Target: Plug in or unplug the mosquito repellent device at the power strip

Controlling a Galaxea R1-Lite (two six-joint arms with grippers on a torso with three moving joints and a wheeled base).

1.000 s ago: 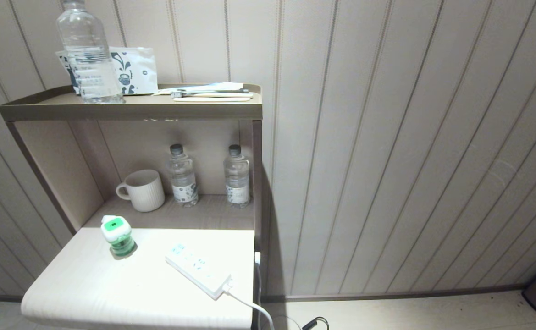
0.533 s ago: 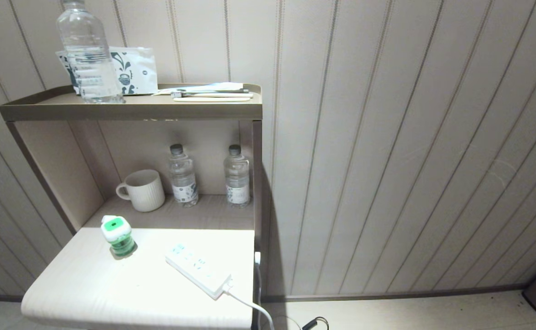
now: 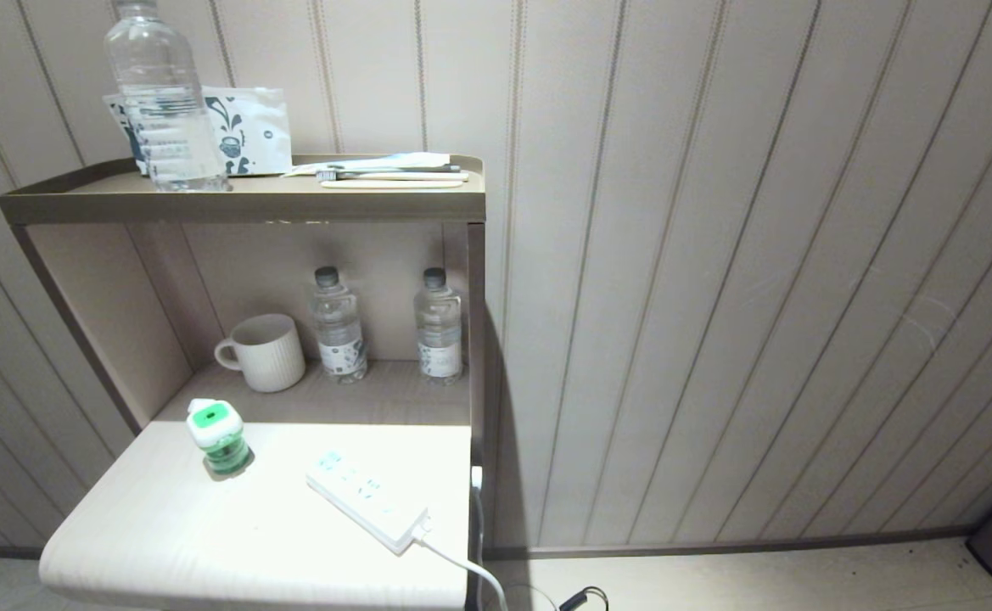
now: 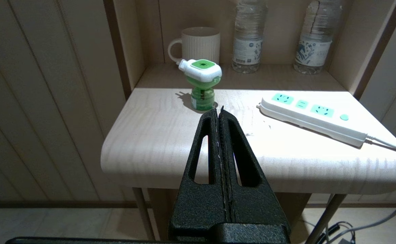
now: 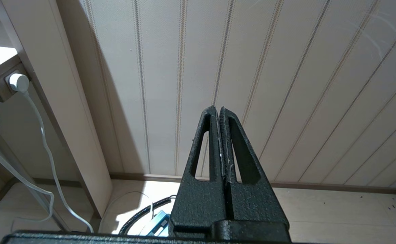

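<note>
The mosquito repellent device (image 3: 217, 437) (image 4: 201, 82), white cap with a green centre over a green bottle, stands upright and unplugged at the back left of the pale tabletop (image 3: 207, 535). The white power strip (image 3: 367, 501) (image 4: 311, 115) lies flat to its right, sockets empty, with its cable trailing off the table's right edge. My left gripper (image 4: 218, 109) is shut and empty, short of the table's front edge and pointing toward the device. My right gripper (image 5: 217, 108) is shut and empty, off to the right and facing the panelled wall. Neither arm shows in the head view.
In the shelf niche behind the table stand a ribbed white mug (image 3: 265, 352) and two water bottles (image 3: 339, 324) (image 3: 439, 324). The top shelf (image 3: 241, 202) holds a large bottle (image 3: 160, 98), a packet and flat utensils. Cables lie on the floor (image 5: 143, 211) beside the table.
</note>
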